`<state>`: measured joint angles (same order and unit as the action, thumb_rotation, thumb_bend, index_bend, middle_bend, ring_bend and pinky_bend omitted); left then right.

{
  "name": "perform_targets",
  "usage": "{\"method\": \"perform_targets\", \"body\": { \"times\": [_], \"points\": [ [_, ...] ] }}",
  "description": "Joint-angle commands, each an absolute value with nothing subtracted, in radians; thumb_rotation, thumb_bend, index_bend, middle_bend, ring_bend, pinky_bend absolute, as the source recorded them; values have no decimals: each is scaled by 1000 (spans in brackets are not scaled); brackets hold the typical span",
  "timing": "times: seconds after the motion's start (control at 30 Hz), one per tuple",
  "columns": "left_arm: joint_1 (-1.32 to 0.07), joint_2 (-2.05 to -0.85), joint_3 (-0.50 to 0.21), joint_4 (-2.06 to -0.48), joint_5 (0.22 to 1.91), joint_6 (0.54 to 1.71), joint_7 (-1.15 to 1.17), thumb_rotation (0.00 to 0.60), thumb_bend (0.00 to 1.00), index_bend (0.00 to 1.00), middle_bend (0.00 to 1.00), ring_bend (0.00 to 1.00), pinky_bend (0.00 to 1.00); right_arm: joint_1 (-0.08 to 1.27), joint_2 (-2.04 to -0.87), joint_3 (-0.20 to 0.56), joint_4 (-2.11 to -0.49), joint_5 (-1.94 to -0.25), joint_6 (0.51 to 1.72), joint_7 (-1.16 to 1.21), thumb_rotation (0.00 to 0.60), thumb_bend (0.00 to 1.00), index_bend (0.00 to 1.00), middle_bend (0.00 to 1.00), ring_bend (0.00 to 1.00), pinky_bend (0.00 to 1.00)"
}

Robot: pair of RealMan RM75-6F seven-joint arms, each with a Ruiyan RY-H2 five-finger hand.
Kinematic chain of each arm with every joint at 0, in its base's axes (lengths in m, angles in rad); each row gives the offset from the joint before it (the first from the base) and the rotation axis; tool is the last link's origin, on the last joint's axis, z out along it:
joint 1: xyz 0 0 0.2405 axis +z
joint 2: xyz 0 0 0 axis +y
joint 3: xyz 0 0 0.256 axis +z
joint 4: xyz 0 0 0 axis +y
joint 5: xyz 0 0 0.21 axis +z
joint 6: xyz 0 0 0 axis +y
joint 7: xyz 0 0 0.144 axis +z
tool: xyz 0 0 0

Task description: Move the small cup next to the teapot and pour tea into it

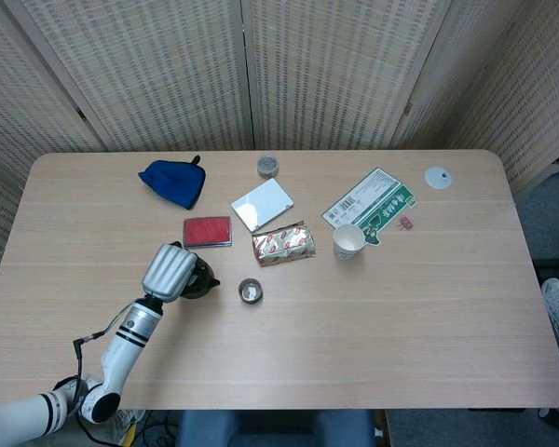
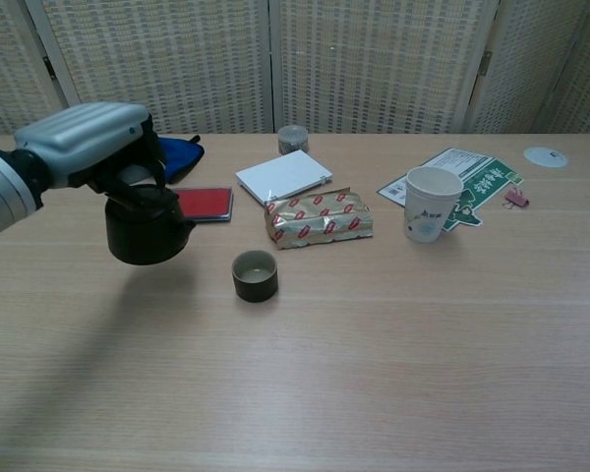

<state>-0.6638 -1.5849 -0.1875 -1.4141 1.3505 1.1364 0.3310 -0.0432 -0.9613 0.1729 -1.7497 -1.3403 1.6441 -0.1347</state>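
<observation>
Left of table centre, the dark round teapot (image 2: 146, 224) is held off the light wooden table (image 1: 401, 317) by the left hand (image 2: 90, 143), whose fingers are clamped over the top handle. A shadow is cast under the pot in the chest view, so no contact with the surface is shown. The right hand is not seen in either view.

The small dark olive cup (image 2: 255, 275) is placed upright just right of the teapot, near but not touching. Open table is left toward the near edge and across the near part of the right half; the far corners are also bare apart from a small white disc (image 1: 438, 177).

Behind the cup, a red-patterned foil packet (image 2: 318, 217) is laid flat, with a white flat box (image 2: 283, 175) and a small grey round tin (image 2: 292, 139) further back. A red flat case (image 1: 208, 231) is located just behind the teapot, partly hidden by it in the chest view, and a blue cloth (image 1: 172, 182) lies beyond that. A white paper cup (image 2: 430, 204) stands just in front of a green-and-white printed sheet (image 1: 370, 205), well right of the cup.

The pot is held upright, slightly tilted. The spout points right, toward the cup. The forearm runs from the near left corner up to the pot.
</observation>
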Motion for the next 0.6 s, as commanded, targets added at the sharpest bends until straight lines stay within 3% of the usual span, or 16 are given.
{"method": "perform_targets", "body": {
  "times": [0.03, 0.6],
  "points": [
    [-675, -1600, -186, -1401, 1360, 1137, 344, 518, 341, 1000, 1000, 1000, 556, -44, -961, 173, -1750, -1340, 1644, -134, 600, 202, 200, 217, 153, 265],
    [-738, -1684, -192, -1322, 1389, 1133, 421, 512, 341, 1000, 1000, 1000, 556, -43, -962, 172, -1748, -1336, 1640, -136, 600, 202, 200, 217, 152, 265]
  ]
}}
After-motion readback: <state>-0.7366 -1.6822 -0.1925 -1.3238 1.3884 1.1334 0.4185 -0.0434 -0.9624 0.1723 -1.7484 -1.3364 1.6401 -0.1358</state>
